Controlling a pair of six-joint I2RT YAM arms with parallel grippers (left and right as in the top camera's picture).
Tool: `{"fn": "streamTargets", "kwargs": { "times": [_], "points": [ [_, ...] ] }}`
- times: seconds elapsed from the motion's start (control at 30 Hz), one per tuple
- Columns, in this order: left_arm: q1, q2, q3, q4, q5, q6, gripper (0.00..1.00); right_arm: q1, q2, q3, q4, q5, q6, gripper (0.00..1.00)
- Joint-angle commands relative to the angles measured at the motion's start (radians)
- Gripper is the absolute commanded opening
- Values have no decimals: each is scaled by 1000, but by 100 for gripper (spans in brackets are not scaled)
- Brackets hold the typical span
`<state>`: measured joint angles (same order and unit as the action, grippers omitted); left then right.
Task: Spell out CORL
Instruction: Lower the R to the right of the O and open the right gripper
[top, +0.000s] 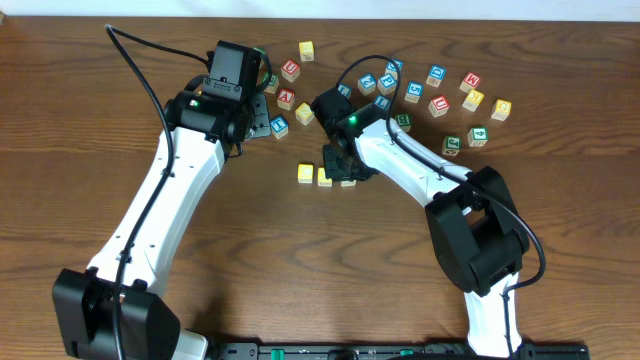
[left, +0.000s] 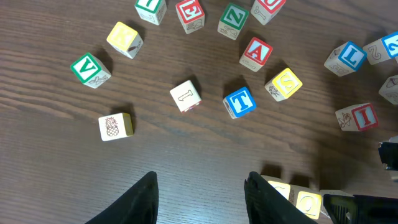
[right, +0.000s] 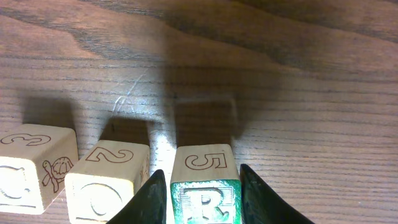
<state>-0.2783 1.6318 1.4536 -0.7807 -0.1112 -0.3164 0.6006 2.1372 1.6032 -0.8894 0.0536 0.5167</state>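
Observation:
Three blocks stand in a row on the table: a yellow C block (top: 306, 173), a yellow O block (top: 325, 177) and a green R block (right: 205, 199). In the right wrist view the C block (right: 28, 177) and O block (right: 102, 186) lie left of the R. My right gripper (right: 203, 193) has a finger against each side of the R block, which rests on the table beside the O. A blue L block (left: 348, 57) lies among the loose blocks. My left gripper (left: 202, 190) is open and empty above bare wood; it also shows in the overhead view (top: 257, 112).
Several loose letter blocks lie across the back of the table, among them a blue T (left: 239, 102), a yellow S (left: 284, 84), a red A (left: 256, 53), a green V (left: 90, 68) and a pineapple block (left: 115, 126). More blocks lie at the back right (top: 470, 95).

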Motion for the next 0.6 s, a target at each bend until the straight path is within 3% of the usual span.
{"fn": "streamTargets", "kwargs": {
  "times": [0.0, 0.23, 0.57],
  "points": [
    [3, 11, 16, 0, -13, 5, 45, 10, 10, -9, 0, 16, 14, 33],
    [3, 11, 16, 0, -13, 5, 45, 5, 10, 10, 13, 15, 14, 39],
    [3, 11, 16, 0, -13, 5, 45, -8, -1, 127, -87, 16, 2, 39]
  ]
}}
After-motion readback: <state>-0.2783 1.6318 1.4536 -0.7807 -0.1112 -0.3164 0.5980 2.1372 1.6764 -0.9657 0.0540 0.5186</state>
